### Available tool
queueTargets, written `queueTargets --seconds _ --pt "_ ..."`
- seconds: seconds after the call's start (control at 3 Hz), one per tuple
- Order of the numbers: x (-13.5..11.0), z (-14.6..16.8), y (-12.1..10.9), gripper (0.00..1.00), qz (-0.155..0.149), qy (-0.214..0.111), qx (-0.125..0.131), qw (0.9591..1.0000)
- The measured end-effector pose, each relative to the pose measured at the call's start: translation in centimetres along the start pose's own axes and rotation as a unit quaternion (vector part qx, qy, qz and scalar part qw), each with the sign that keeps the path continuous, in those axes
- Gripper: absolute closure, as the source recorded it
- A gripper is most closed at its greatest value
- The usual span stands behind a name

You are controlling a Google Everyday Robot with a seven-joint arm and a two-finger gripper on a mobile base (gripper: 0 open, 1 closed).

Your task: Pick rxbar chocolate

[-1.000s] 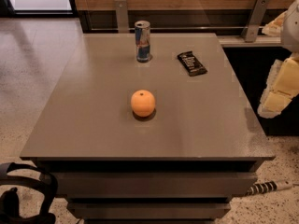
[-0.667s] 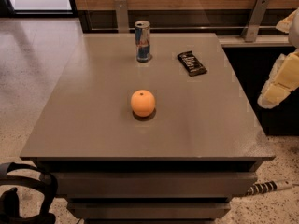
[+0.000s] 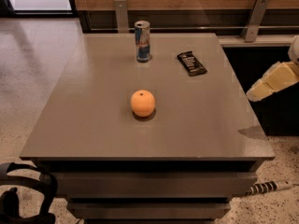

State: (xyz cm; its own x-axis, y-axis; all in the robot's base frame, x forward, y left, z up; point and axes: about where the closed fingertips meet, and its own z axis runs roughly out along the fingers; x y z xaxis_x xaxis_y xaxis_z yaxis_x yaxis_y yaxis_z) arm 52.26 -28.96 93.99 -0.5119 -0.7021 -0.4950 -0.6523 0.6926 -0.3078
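The rxbar chocolate (image 3: 191,62) is a flat dark bar with white lettering. It lies on the grey table (image 3: 93,106), at the far right, about a hand's width right of the drink can. My gripper (image 3: 271,82) shows as a cream-coloured part at the right edge of the view. It hangs beyond the table's right edge, apart from the bar and nearer to me than the bar. Nothing shows in its hold.
A blue-silver drink can (image 3: 142,41) stands at the far middle of the table. An orange fruit (image 3: 142,102) sits near the table's centre. A wooden wall with metal brackets (image 3: 254,17) runs behind. A cable (image 3: 268,187) lies on the floor at the right.
My gripper at the right edge has dropped a little and tilted towards level. The bar, the can and the orange have not moved.
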Motion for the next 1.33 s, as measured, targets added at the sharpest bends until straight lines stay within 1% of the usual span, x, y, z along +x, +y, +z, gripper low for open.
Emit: queueTargets --seconds 0.33,0.67,1.0,1.33 --pt "-0.2 3.4 -0.8 0.00 0.056 -0.057 0.009 0.9968" --pt "-1.7 3.2 -2.5 0.00 0.058 -0.088 0.042 0.9936" --pt "-1.7 3.2 -2.5 0.00 0.058 -0.088 0.042 0.9936" --pt "-3.0 4.2 -2.8 0.00 0.057 -0.096 0.030 0.9932"
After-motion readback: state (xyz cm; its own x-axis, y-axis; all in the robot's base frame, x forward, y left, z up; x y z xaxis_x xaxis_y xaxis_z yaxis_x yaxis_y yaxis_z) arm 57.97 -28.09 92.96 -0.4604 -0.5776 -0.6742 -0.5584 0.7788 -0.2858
